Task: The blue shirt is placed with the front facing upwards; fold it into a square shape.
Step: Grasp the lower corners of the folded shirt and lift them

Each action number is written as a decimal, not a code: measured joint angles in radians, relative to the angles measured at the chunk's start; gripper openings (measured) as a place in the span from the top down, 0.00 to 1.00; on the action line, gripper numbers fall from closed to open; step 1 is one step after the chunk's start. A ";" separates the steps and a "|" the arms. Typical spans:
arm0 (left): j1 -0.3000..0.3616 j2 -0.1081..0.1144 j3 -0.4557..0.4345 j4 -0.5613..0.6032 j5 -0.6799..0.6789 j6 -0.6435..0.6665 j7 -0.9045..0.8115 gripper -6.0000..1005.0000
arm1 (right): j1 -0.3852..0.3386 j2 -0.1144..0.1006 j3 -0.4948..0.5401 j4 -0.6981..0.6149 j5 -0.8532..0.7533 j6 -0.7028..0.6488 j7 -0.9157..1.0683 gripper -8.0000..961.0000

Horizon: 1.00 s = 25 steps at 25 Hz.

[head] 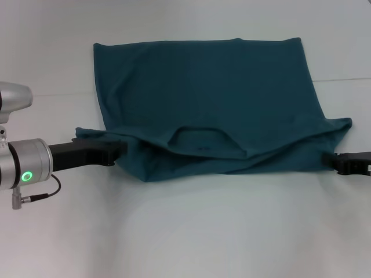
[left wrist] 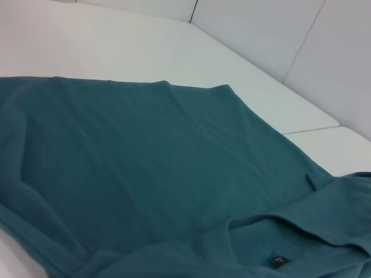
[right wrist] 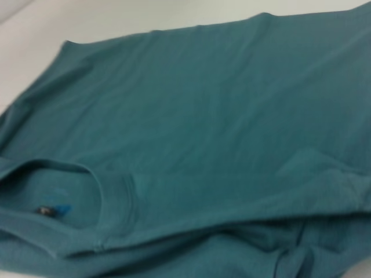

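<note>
The blue shirt lies spread on the white table, with its collar toward me and no print showing. Its near edge is raised off the table and stretched between both grippers. My left gripper is shut on the shirt's left shoulder, with sleeve cloth draped over it. At the right shoulder corner, my right gripper is shut on the cloth. The left wrist view shows the shirt with a small dark label inside the collar. In the right wrist view the shirt shows the same label.
White table surface runs all round the shirt, with wide room in front of me. A seam in the table shows at the shirt's left and right sides, and white wall panels stand behind it.
</note>
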<state>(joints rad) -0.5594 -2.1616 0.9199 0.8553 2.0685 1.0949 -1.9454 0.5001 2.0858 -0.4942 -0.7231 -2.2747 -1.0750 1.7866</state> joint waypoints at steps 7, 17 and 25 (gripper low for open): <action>-0.023 0.011 -0.003 0.018 0.002 0.031 -0.053 0.99 | -0.042 -0.003 0.000 -0.200 0.001 -0.182 0.139 0.92; -0.182 0.090 -0.056 -0.034 0.102 0.003 -0.161 0.99 | 0.070 -0.123 -0.034 -0.309 -0.084 -0.245 0.486 0.92; -0.159 0.084 -0.065 -0.054 0.109 0.031 -0.172 1.00 | 0.070 -0.116 -0.064 -0.291 -0.177 -0.301 0.525 0.91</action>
<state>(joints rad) -0.7188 -2.0780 0.8546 0.8013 2.1779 1.1261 -2.1172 0.5704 1.9695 -0.5582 -1.0146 -2.4514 -1.3759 2.3115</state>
